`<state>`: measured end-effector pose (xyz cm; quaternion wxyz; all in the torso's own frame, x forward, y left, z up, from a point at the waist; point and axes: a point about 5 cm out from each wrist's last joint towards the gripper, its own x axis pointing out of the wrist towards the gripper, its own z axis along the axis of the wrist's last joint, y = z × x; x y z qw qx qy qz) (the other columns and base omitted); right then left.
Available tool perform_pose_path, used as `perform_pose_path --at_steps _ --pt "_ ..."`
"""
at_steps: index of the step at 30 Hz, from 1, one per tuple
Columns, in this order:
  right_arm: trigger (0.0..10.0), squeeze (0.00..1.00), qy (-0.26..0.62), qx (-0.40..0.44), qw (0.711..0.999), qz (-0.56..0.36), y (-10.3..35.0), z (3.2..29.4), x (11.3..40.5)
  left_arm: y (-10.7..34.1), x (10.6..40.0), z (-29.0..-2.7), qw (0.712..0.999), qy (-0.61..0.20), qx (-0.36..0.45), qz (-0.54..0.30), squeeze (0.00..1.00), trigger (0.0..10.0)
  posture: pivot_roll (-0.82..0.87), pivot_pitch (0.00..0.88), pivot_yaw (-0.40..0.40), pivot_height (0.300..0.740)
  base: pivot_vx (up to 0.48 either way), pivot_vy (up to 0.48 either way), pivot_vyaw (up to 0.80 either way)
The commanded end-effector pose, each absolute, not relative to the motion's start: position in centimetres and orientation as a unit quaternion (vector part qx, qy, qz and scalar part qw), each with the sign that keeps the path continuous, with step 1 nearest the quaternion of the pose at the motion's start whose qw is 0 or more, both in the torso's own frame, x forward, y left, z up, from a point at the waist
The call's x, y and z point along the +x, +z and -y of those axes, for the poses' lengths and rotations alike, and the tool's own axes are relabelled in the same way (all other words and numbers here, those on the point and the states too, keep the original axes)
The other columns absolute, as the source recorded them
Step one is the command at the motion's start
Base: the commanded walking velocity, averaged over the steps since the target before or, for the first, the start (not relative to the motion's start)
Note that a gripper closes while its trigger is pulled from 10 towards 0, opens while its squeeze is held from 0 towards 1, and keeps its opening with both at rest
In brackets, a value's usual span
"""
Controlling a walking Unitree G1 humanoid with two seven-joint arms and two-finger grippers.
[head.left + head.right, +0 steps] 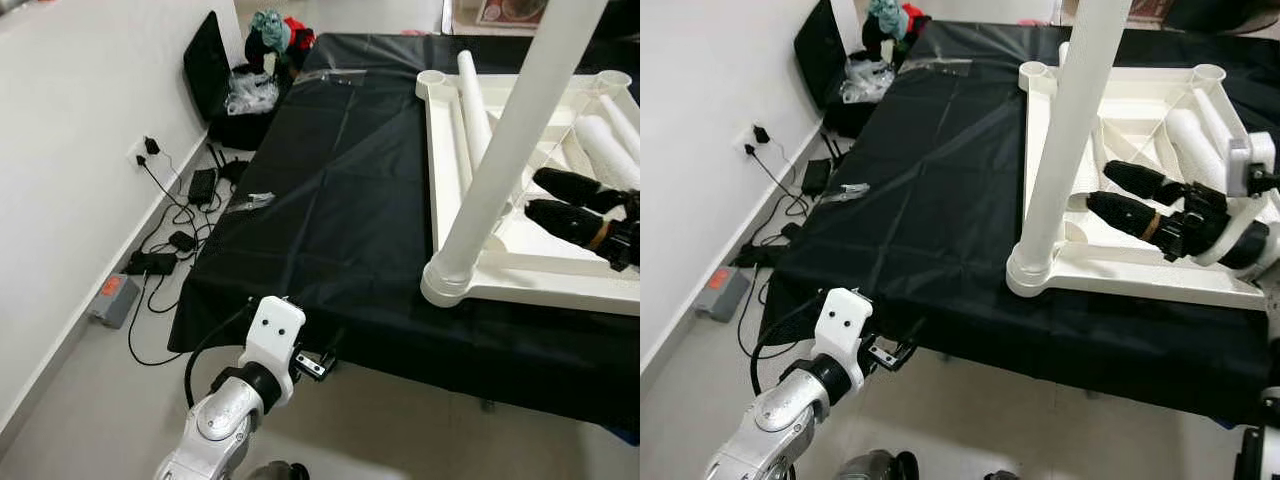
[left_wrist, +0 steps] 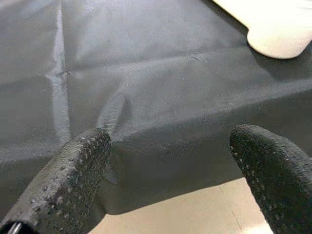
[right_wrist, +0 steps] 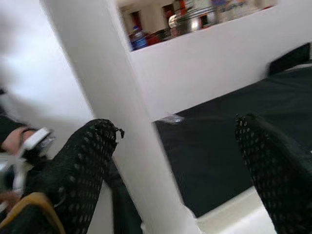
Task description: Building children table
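The leg (image 1: pixel 1070 140) stands upright in the near-left socket of the upturned top (image 1: pixel 1140 265), centre frame. My right gripper (image 1: pixel 1110 195) sits just right of it, fingers spread, empty. I see my left gripper (image 2: pixel 170 161), low left, also open.

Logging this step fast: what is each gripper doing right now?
Left gripper: open, empty, at the edge of the black cloth.
Right gripper: open, beside the upright white table leg, not gripping it.
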<state>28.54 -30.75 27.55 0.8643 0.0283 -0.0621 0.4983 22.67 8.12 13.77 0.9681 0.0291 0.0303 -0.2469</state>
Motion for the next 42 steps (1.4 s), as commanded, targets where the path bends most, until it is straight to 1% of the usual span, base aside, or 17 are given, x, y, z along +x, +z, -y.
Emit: perform_pose_path --at_steps 1,6,14,17,20,23,26,42 --pt "10.0 0.0 0.524 0.026 0.85 0.056 27.4 29.9 28.6 13.7 22.3 -8.3 0.967 -0.248 0.036 -0.038 0.0 10.0 0.16 0.232 0.031 0.74 0.0 0.0 0.0" --pt "10.0 0.0 0.544 0.026 0.837 0.057 27.8 29.3 28.6 13.7 22.3 -8.4 0.967 -0.248 0.036 -0.039 0.0 10.0 0.16 0.232 0.031 0.74 0.0 0.0 0.0" --pt "10.0 0.0 0.553 0.021 0.831 0.057 27.9 28.9 28.6 13.7 22.2 -8.4 0.967 -0.248 0.037 -0.041 0.0 10.0 0.16 0.242 0.031 0.74 0.0 0.0 0.0" --pt "10.0 0.0 0.564 0.021 0.823 0.06 27.8 28.0 28.7 13.7 22.2 -8.4 0.967 -0.249 0.037 -0.042 0.0 10.0 0.16 0.244 0.034 0.74 0.0 0.0 0.0" --pt "10.0 0.0 0.568 0.02 0.821 0.062 27.8 27.7 28.8 13.7 22.2 -8.4 0.967 -0.249 0.036 -0.043 0.0 10.0 0.16 0.244 0.034 0.74 0.0 0.0 0.0" --pt "10.0 0.0 0.58 0.015 0.812 0.062 27.5 26.5 29.1 13.7 22.2 -8.3 0.967 -0.249 0.036 -0.043 0.0 10.0 0.16 0.247 0.032 0.74 0.0 0.0 0.0" --pt "10.0 0.0 0.586 0.012 0.808 0.064 27.3 25.9 29.3 13.7 22.2 -8.3 0.967 -0.248 0.036 -0.043 0.0 10.0 0.16 0.246 0.031 0.74 0.0 0.0 0.0" --pt "10.0 0.0 0.591 0.006 0.805 0.061 26.9 24.2 30.1 13.7 22.1 -8.2 0.967 -0.249 0.035 -0.045 0.0 10.0 0.16 0.234 0.022 0.74 0.0 0.0 0.0"
